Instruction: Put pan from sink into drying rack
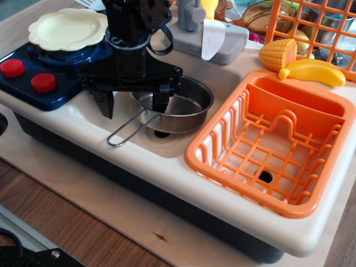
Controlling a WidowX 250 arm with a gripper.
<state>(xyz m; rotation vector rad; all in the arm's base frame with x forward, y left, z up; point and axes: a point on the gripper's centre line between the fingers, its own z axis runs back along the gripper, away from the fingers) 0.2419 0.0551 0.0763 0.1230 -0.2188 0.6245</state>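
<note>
A black gripper (132, 105) hangs low over the sink (92, 114), its two fingers spread wide. One finger (105, 103) sits outside the pan's left rim, the other (161, 102) dips inside the bowl, above the handle's root. Neither pinches anything. The shiny steel pan (181, 105) rests in the sink, near the middle of the tabletop, its wire handle pointing toward the front edge. The orange drying rack (272, 144) lies to the right. A cream plate (68, 28) sits on the blue stove (33, 61) at the back left corner.
</note>
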